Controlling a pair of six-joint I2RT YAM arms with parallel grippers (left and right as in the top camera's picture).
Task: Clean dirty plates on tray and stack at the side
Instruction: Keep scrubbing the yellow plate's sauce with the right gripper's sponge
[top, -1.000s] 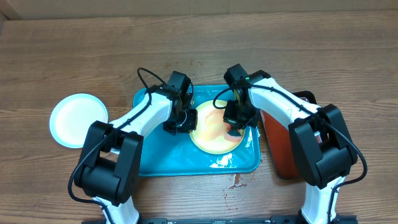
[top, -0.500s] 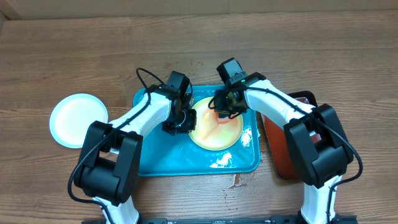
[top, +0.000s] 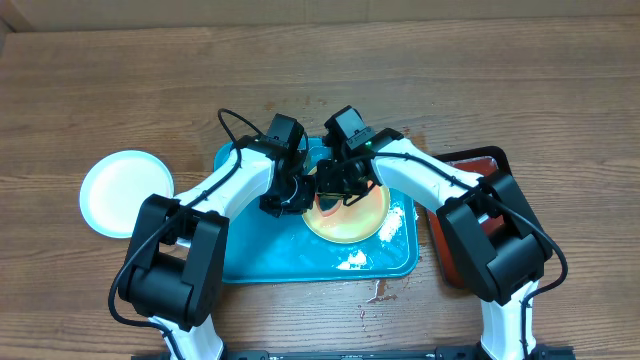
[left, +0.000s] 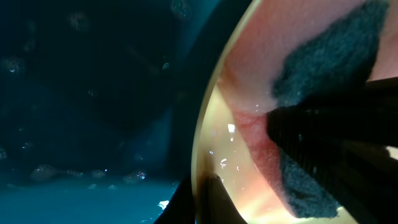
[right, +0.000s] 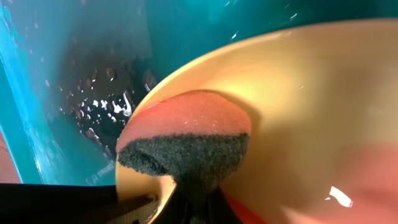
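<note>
Glossy wet plastic tray (top: 250, 258) and plate (top: 356, 226), coarse fibrous sponge (right: 186, 155), matt grained wooden table (top: 500, 80).

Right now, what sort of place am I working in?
Most likely a robot test bench staged as a dishwashing station, not a real kitchen: a wood-grain table, a wet turquoise tray, and a sauce-smeared yellow plate with a sponge pressed on it.

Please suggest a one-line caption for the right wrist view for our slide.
A sponge pressed onto the sauce-smeared yellow plate over the wet turquoise tray.
</note>
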